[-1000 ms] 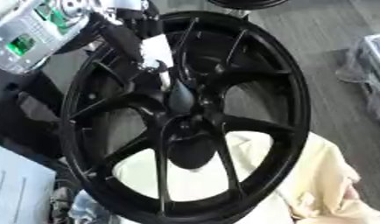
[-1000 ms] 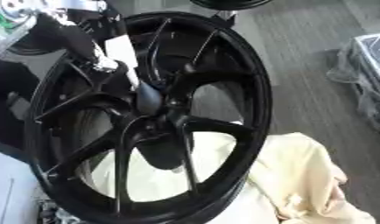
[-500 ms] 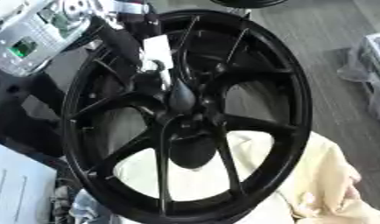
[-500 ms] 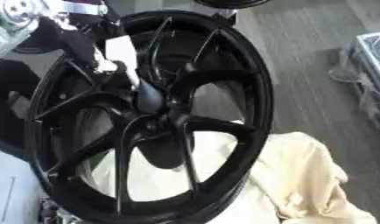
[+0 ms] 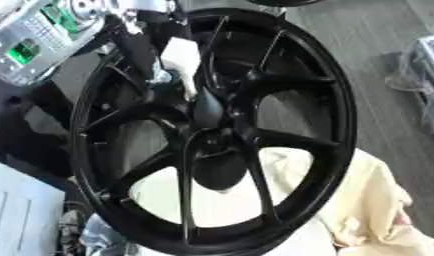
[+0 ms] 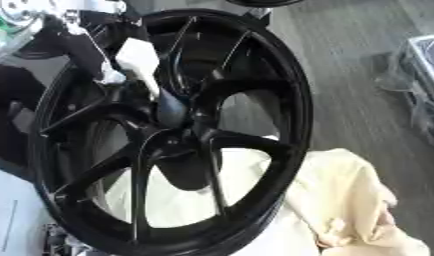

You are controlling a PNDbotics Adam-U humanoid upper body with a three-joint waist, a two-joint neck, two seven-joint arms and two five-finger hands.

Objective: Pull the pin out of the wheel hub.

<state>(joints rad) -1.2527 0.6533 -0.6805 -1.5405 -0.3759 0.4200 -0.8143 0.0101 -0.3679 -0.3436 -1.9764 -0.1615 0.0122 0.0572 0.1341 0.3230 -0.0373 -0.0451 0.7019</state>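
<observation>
A large black wheel hub (image 5: pixel 334 120) with several spokes fills both views, lying tilted on a cream cloth. Its dark centre boss (image 5: pixel 207 107) sits in the middle. My left arm comes in from the upper left, its silver and green forearm (image 5: pixel 37 35) above the rim. My left hand (image 5: pixel 150 47) is over the spokes just up and left of the centre, black fingers just left of a white pin (image 5: pixel 181 59), which also shows in the right eye view (image 6: pixel 140 62). The pin's lower tip points toward the boss. My right hand is out of view.
A cream cloth (image 5: pixel 378 200) lies bunched under the wheel at the lower right. A white surface (image 5: pixel 19 210) shows at the lower left. Grey floor lies beyond, with a wrapped crate (image 5: pixel 422 65) at the right edge.
The white pin shows longer and higher above the spokes than a second ago; my left hand has stayed in about the same place. The wheel has stayed put.
</observation>
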